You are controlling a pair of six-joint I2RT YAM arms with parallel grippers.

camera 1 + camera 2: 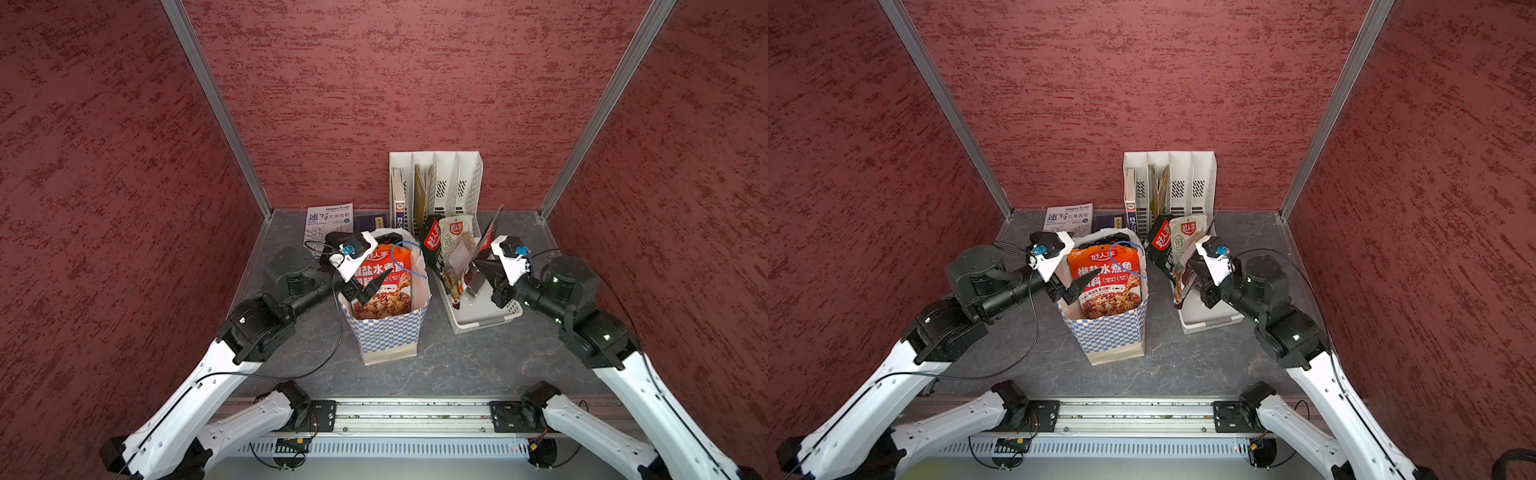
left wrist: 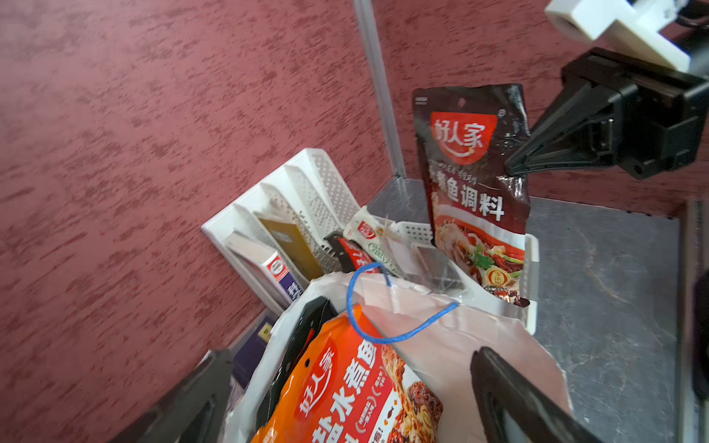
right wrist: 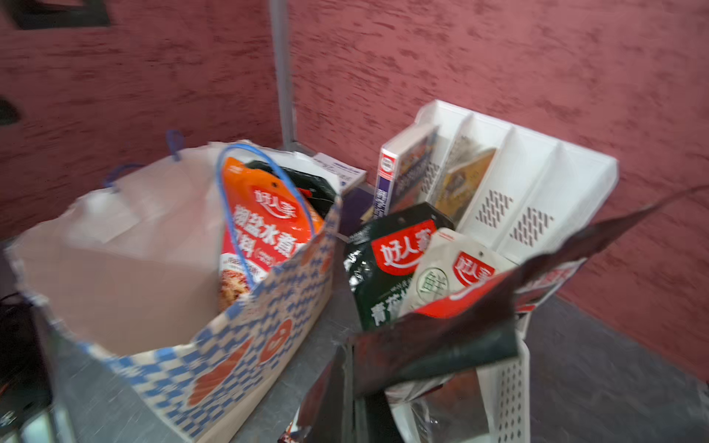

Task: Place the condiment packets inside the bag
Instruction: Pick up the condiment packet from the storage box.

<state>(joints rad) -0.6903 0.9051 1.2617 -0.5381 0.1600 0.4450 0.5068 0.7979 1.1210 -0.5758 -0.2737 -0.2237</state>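
We see a dark brown condiment packet point(image 2: 475, 184) pinched by one edge in the right gripper point(image 2: 512, 169), whose jaws are pressed together on it. It hangs upright over the white perforated basket point(image 1: 486, 322), its lower end down by the basket's rim. In the basket stand a dark green packet point(image 1: 432, 245) and a white packet point(image 1: 457, 239), leaning together. Just beside the basket the bag point(image 1: 390, 332) stands upright on the worktop point(image 1: 457, 365), with an orange packet point(image 1: 384, 282) inside it and a black packet point(image 2: 303, 337) behind that. The left gripper point(image 1: 368, 291) hovers at the bag's mouth with its jaws wide apart, holding nothing. Against the rear wall a white file rack point(image 1: 457, 183) holds books, and more books point(image 1: 330, 218) lie flat beside it.
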